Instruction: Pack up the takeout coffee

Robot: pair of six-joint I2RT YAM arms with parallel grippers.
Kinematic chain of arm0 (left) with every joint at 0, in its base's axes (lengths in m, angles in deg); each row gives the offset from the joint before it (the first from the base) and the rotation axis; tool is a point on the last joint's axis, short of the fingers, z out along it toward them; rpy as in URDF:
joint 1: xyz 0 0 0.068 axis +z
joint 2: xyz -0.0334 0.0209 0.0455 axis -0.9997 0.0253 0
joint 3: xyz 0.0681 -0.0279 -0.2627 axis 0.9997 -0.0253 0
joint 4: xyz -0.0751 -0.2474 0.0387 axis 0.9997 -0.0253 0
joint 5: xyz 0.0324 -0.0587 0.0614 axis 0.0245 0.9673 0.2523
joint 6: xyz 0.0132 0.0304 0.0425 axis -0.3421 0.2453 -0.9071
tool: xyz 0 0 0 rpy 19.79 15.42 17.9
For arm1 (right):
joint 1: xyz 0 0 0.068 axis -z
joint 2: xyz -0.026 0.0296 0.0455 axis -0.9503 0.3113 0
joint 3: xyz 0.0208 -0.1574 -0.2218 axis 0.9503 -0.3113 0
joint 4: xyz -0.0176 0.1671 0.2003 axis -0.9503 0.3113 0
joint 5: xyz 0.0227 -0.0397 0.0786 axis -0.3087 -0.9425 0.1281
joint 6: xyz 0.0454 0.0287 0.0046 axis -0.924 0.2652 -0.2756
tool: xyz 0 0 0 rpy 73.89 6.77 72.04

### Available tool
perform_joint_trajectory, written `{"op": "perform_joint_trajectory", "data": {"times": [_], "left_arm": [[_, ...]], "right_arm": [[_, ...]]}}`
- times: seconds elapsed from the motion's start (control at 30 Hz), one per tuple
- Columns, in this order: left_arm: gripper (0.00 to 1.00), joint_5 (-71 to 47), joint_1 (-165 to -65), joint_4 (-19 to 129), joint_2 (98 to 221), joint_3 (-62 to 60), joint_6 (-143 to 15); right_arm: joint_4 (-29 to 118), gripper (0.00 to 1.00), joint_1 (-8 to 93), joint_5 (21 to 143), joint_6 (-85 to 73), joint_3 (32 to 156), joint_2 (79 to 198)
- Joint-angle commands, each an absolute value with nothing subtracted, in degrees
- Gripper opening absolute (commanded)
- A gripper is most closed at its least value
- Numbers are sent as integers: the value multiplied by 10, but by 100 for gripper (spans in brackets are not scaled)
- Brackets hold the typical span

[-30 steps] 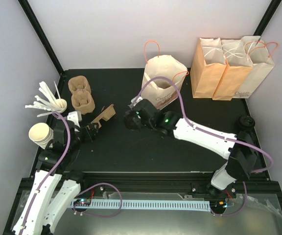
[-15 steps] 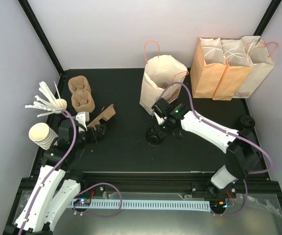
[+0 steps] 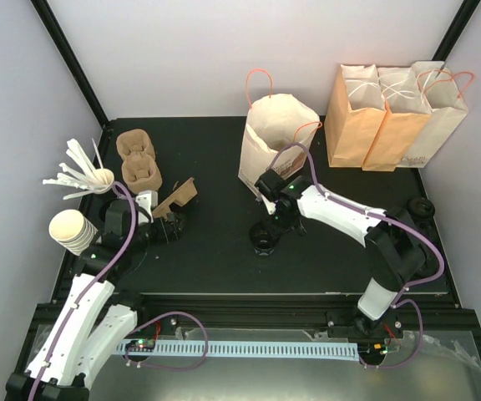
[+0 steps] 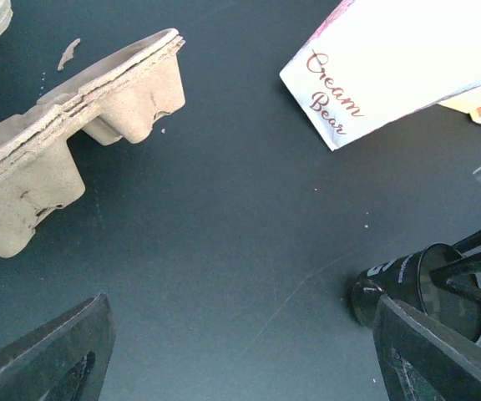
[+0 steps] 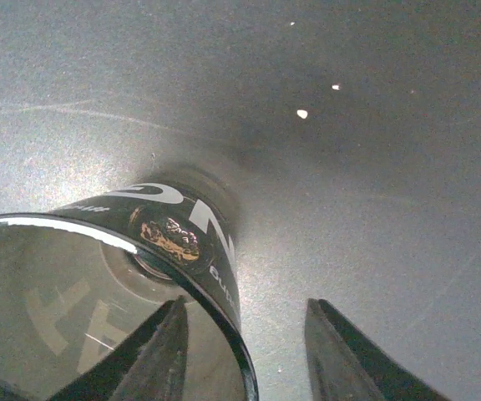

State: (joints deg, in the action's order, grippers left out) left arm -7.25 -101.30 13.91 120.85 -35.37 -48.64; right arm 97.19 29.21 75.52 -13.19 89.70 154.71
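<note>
Takeout coffee (image 3: 265,240) stands on its base on the black counter (image 3: 207,259), mid-counter, near the front of the white paper bag (image 3: 278,138) and outside it. Cup top open, white lettering on its side.

Right gripper (image 3: 272,224) directly over cup. In the wrist view the right gripper (image 5: 245,305) straddles the rim, one finger inside and one outside, with a gap at the outer finger: released, not clamping.

Left gripper (image 3: 172,225) sits well to the left of the cup, spread wide, nothing between the fingers. Pulp cup carrier (image 4: 65,159) lies just ahead of it.

Three tan bags (image 3: 395,117) at back right, white cup stack (image 3: 69,230) at left edge.
</note>
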Motion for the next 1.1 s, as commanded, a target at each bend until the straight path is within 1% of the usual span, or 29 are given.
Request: {"op": "perform_joint_trajectory", "data": {"times": [0.0, 0.03, 0.13, 0.3, 0.4, 0.43, 0.5, 0.53, 0.57, 0.77, 0.9, 0.93, 1.0, 1.07], "left_arm": [[88, -56, -1009, 152, 1216, -342, -504], [88, -56, -1009, 153, 1217, -340, -506], [88, -56, -1009, 155, 1221, -334, -518], [92, -76, -1009, 141, 1246, -292, -574], [98, -96, -1009, 117, 1275, -257, -611], [99, -96, -1009, 114, 1283, -251, -619], [99, -94, -1009, 112, 1300, -248, -626], [99, -89, -1009, 112, 1308, -249, -628], [99, -81, -1009, 111, 1312, -252, -633], [99, -44, -1009, 138, 1325, -281, -639], [99, -40, -1009, 146, 1322, -291, -640], [99, -38, -1009, 148, 1321, -294, -639], [99, -32, -1009, 152, 1320, -299, -638], [99, -23, -1009, 156, 1320, -301, -639]], "right_arm": [[960, 48, 295, 737, -135, 908, 1520], [960, 50, 295, 736, -136, 909, 1511], [961, 52, 296, 728, -140, 912, 1476], [956, 61, 311, 697, -166, 910, 1410], [952, 71, 362, 678, -208, 899, 1377], [956, 81, 384, 659, -235, 896, 1367], [972, 86, 432, 608, -288, 894, 1349], [984, 95, 457, 592, -314, 895, 1338], [991, 99, 478, 577, -334, 893, 1326], [1005, 100, 625, 522, -447, 863, 1230], [998, 100, 708, 505, -495, 851, 1189], [990, 100, 718, 495, -502, 842, 1181], [935, 100, 739, 509, -465, 813, 1169], [908, 100, 759, 508, -458, 801, 1179]]}}
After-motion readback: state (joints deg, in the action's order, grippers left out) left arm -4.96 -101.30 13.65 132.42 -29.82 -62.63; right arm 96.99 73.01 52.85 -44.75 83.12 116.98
